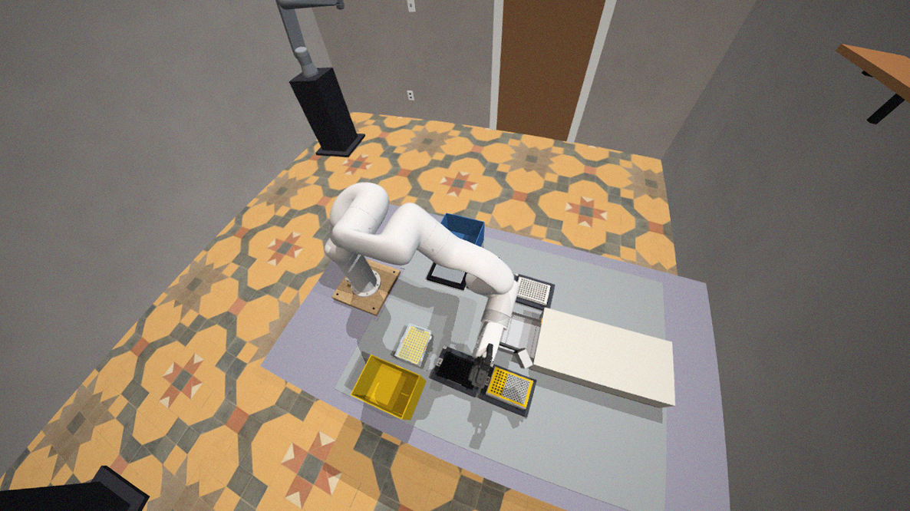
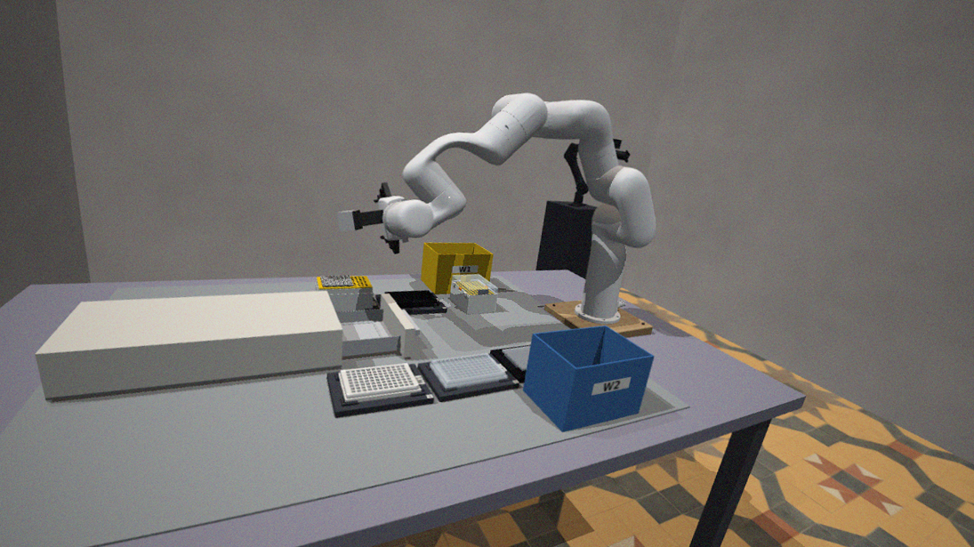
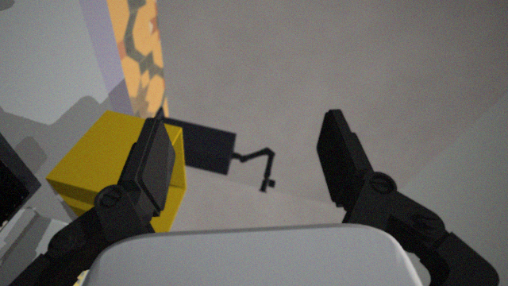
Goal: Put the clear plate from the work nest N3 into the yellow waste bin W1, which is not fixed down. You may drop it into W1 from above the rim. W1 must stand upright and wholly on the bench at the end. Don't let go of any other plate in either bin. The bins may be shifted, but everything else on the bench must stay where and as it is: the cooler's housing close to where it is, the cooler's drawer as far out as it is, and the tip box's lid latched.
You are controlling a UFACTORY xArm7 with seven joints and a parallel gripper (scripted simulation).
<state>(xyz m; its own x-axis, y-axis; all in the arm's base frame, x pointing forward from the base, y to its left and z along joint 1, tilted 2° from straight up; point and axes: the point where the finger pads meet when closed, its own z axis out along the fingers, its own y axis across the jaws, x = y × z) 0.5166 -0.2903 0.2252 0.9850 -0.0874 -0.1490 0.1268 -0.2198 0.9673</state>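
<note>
While the clear plate (image 2: 468,369) is sitting flat in its black nest, between the white plate (image 2: 378,380) and the blue bin W2 (image 2: 584,377), I'd say basically nothing of the job is done yet. I can't read any nest labels, so I'm taking that translucent one to be the N3 plate. In the top view the arm covers it completely. The gripper (image 3: 246,123) is up in the air on the other side of the bench, pointing out sideways, with its jaws spread as wide as they go and nothing between them. The yellow bin W1 (image 2: 439,267) stands upright on the bench and looks to have no plate in it. So the whole thing is left: swing over to the plate, grab it, lift it, carry it above W1's rim and let go, without bumping the tip box (image 2: 472,295) right next to the bin.
</note>
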